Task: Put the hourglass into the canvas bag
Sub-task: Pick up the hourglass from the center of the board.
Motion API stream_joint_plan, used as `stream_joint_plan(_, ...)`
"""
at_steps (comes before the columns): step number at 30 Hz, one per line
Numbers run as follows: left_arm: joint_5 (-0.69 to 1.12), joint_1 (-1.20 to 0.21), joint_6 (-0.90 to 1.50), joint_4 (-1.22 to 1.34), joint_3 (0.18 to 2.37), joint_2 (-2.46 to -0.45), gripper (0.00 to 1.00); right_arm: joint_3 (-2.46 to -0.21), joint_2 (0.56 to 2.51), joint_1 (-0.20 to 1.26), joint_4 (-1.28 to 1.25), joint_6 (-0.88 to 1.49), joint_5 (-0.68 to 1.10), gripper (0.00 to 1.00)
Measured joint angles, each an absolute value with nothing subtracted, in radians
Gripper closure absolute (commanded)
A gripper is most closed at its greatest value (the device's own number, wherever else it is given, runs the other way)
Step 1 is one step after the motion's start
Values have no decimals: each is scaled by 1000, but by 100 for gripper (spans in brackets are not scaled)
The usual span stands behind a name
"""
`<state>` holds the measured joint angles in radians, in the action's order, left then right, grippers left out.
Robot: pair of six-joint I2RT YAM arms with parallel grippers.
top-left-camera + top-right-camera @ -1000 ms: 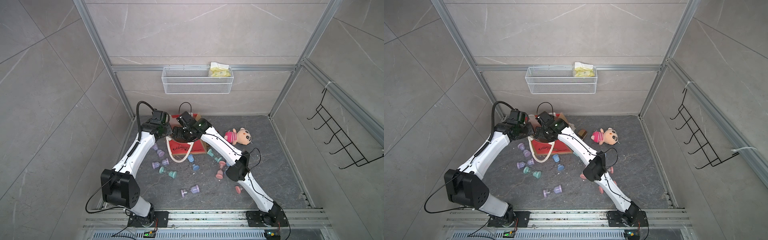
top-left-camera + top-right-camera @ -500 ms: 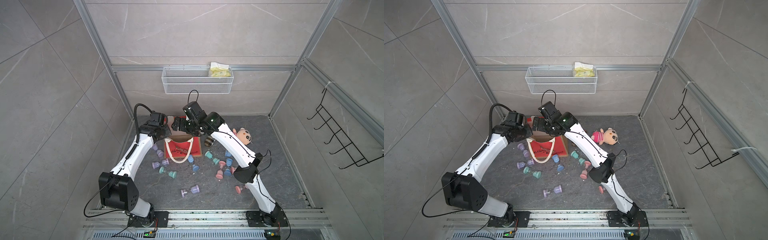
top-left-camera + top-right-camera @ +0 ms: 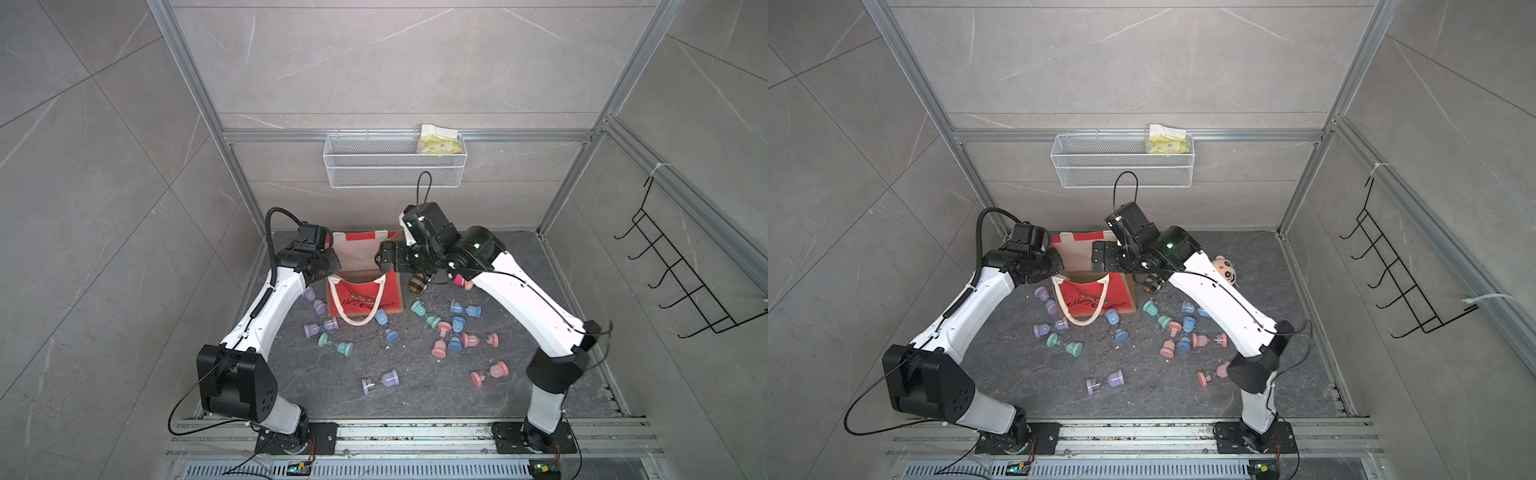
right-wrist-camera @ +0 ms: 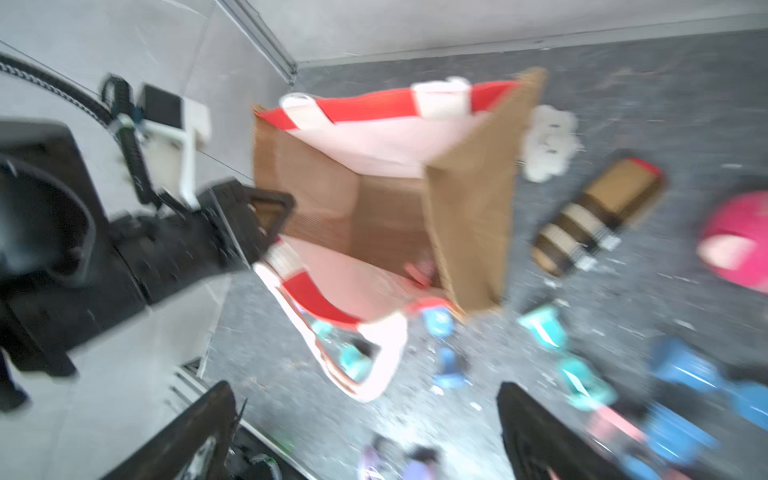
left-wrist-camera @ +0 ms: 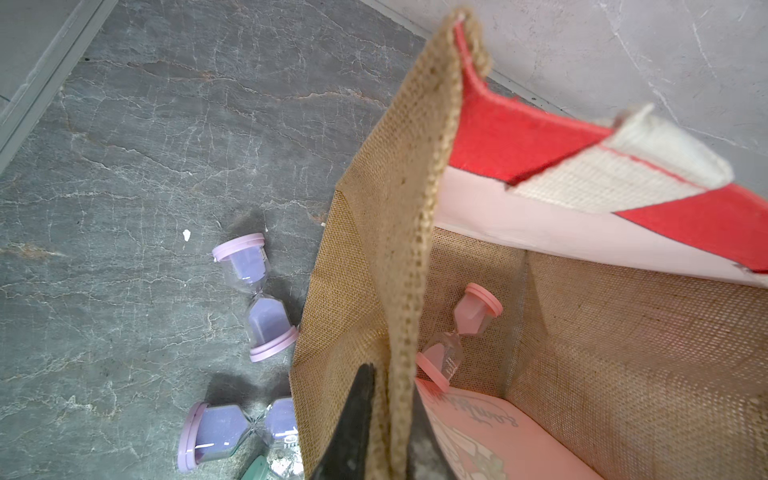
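The canvas bag [image 3: 365, 297] [image 3: 1090, 299] stands at the back of the floor with its mouth open. My left gripper [image 3: 328, 266] [image 5: 390, 382] is shut on the bag's tan burlap side edge [image 5: 399, 208]. A pink hourglass [image 5: 461, 332] lies inside the bag, in its bottom corner. My right gripper [image 3: 384, 259] [image 4: 363, 386] hangs open and empty, a little above the bag's [image 4: 374, 195] right side. The right wrist view is blurred.
Several purple, teal, blue and pink hourglasses, such as a purple one [image 3: 380, 381] and a pink one [image 3: 488, 374], lie scattered in front of the bag. A brown plaid cylinder [image 3: 419, 284] and a doll [image 3: 1225, 270] lie right of it. A wire basket [image 3: 395, 166] hangs on the back wall.
My right gripper has risen out of the bag's mouth and drawn back to the right, still open. The bag has shifted slightly and still stands open, and the left gripper keeps hold of its edge.
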<state>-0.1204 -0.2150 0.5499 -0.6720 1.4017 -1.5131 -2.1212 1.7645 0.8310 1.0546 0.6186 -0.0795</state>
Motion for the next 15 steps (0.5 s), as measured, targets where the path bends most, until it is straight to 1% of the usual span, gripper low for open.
stream_joint_plan(3, -121, -213, 558, -672, 1402, -1513, 89, -1919, 1621, 778, 1041, 591, -113, 1)
stream_joint_plan(6, -121, -213, 569, -672, 1402, -1513, 89, -1777, 1568, 730, 1042, 562, -152, 1)
stream_joint_plan(8, -121, -213, 581, -668, 1399, -1512, 89, -1681, 1569, 715, 1038, 540, -164, 1)
stream_joint_plan(11, -122, -213, 601, -661, 1390, -1506, 92, -1536, 1596, 695, 1015, 501, -140, 7)
stream_joint_plan(15, -122, -213, 633, -649, 1377, -1499, 93, -1455, 1694, 667, 985, 452, -104, 11)
